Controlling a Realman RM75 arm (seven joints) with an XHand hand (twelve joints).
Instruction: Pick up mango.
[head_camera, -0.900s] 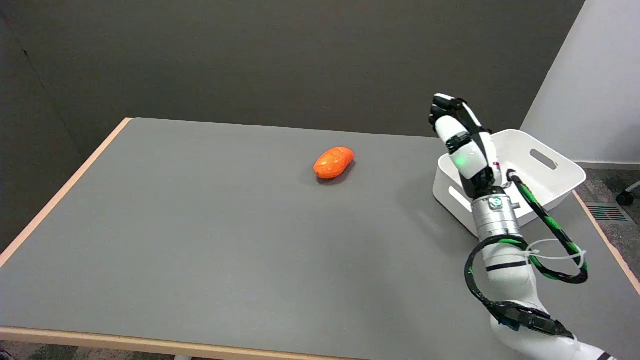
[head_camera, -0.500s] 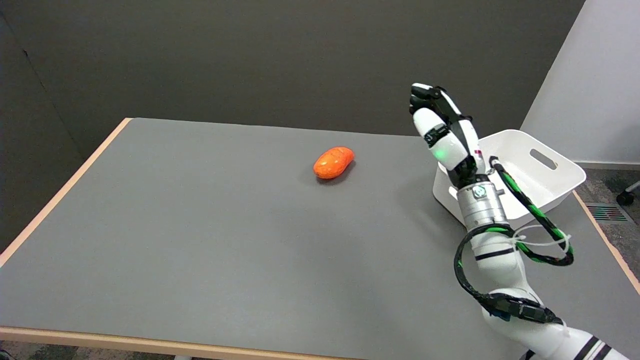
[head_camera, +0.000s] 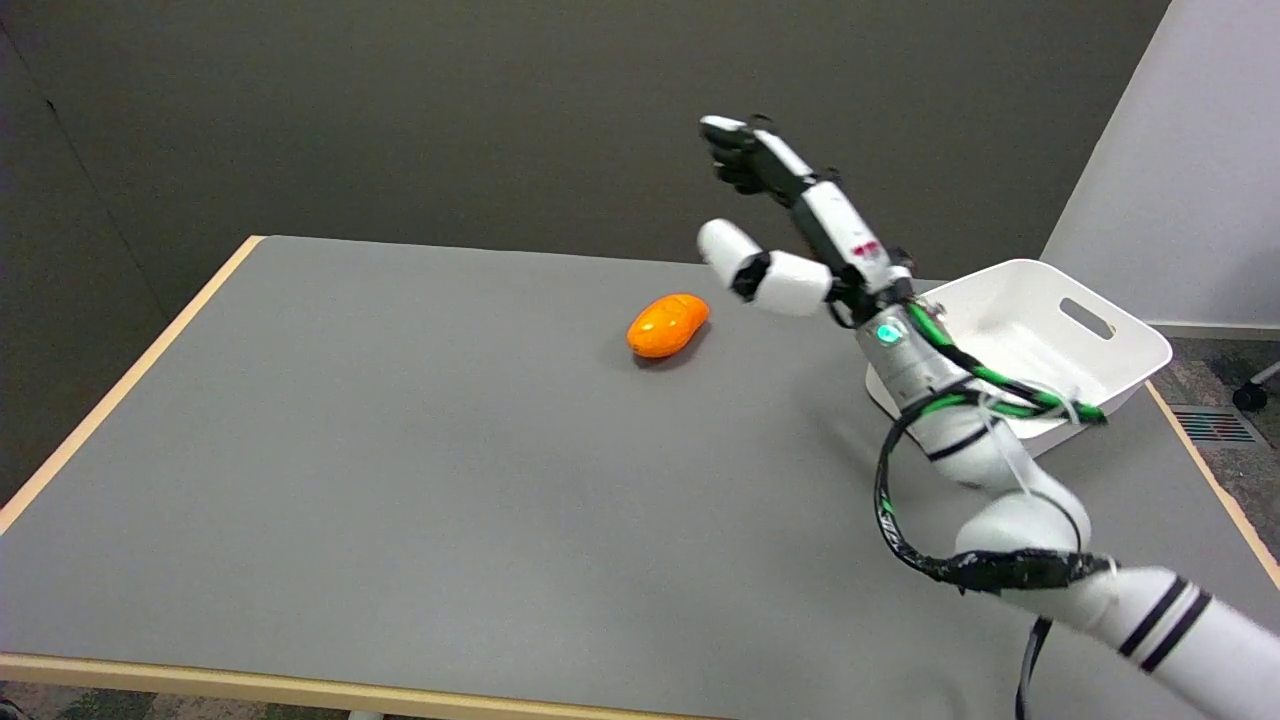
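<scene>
My right hand (head_camera: 800, 235) hung empty, fingers spread, above and right of the mango (head_camera: 667, 324); reaching and grasping remained

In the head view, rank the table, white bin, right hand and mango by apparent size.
1. Table
2. White bin
3. Right hand, though raised nearer the camera, so its rank below the bin is unsure
4. Mango

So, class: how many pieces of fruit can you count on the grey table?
1. A single orange mango lies on the table, left of the white basket. The arm hides part of the basket's inside, so something could sit there unseen.
</scene>
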